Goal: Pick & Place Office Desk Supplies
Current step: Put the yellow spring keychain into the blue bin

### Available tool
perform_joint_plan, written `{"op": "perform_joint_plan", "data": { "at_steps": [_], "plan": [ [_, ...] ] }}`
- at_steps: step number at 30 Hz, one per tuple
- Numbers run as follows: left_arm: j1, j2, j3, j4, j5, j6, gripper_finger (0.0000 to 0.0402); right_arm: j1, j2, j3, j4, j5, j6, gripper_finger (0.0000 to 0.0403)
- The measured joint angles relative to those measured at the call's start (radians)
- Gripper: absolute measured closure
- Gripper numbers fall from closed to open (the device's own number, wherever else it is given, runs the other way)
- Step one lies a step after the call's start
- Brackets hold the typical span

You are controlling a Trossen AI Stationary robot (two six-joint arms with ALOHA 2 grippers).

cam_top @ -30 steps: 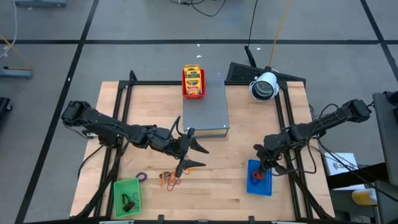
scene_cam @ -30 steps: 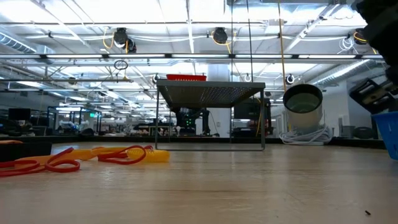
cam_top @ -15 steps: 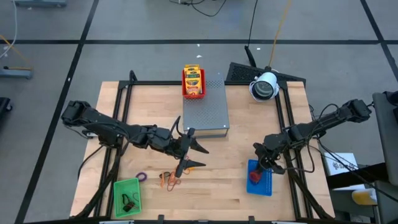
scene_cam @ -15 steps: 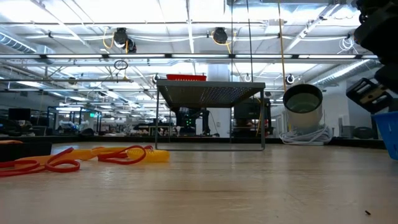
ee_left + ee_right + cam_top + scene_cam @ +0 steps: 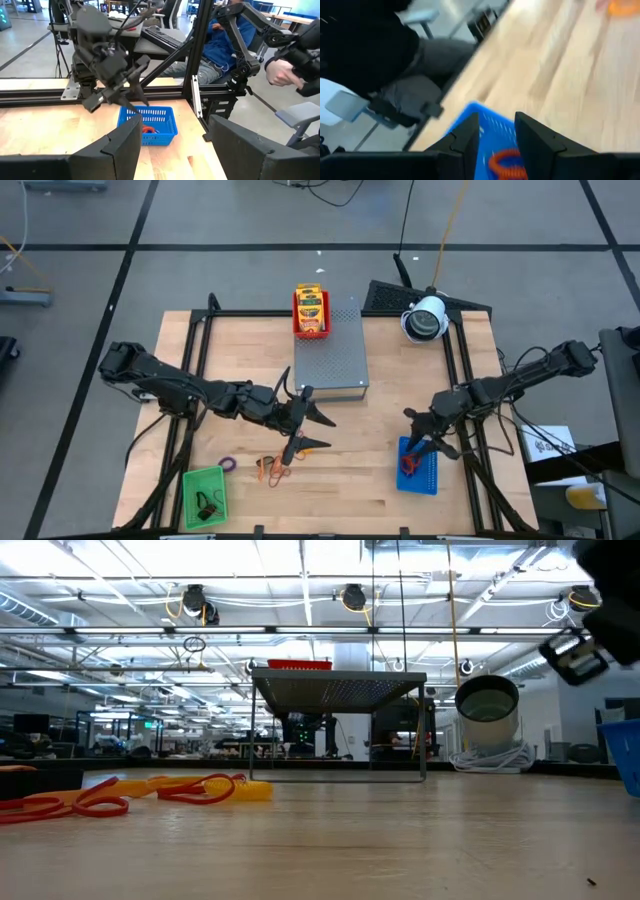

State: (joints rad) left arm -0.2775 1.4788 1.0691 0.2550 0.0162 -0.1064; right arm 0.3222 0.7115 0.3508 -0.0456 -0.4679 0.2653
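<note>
Right now we hold our right gripper just above the blue mesh tray near the front right of the tabletop, its fingers standing apart with nothing between them. A pair of red-handled scissors lies inside that tray, at the end nearer our gripper; from the right wrist view a handle reads as a flattened oval lying flat on the tray floor, though we cannot tell which way its long axis runs against the tray.

Our left gripper hovers over the middle of the tabletop, just in front of the grey perforated box, with its fingers spread wide and empty.

Just beside it, toward the front edge, a small tangle of orange- and red-handled scissors lies flat on the wood; in the low view their handles stretch long and low across the tabletop. A purple loop rests near the green mesh tray, which holds a small dark clip-like piece. The crayon packet lies in the red tray on top of the box, its long axis running from front to back.
</note>
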Motion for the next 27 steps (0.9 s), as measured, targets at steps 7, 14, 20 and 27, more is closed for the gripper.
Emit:
{"op": "perform_joint_plan", "data": {
  "at_steps": [7,14,20,27],
  "plan": [
    [0.0,0.0,0.0,-0.012,0.0,-0.006,0.0163,0.0,-0.115,0.0,0.027,0.113,-0.021,0.0297],
    [0.0,-0.011,0.0,-0.083,0.0,-0.055,0.0163,0.0,-0.125,0.0,0.173,0.161,-0.075,0.0295],
    [0.008,-0.063,0.037,-0.375,-0.045,-0.2,0.0163,0.0,-0.115,0.001,0.317,0.244,-0.129,0.0297],
    [-0.02,-0.053,0.152,-0.617,-0.128,-0.192,0.0163,0.0,-0.093,0.001,0.416,0.467,-0.177,0.0292]
  ]
}}
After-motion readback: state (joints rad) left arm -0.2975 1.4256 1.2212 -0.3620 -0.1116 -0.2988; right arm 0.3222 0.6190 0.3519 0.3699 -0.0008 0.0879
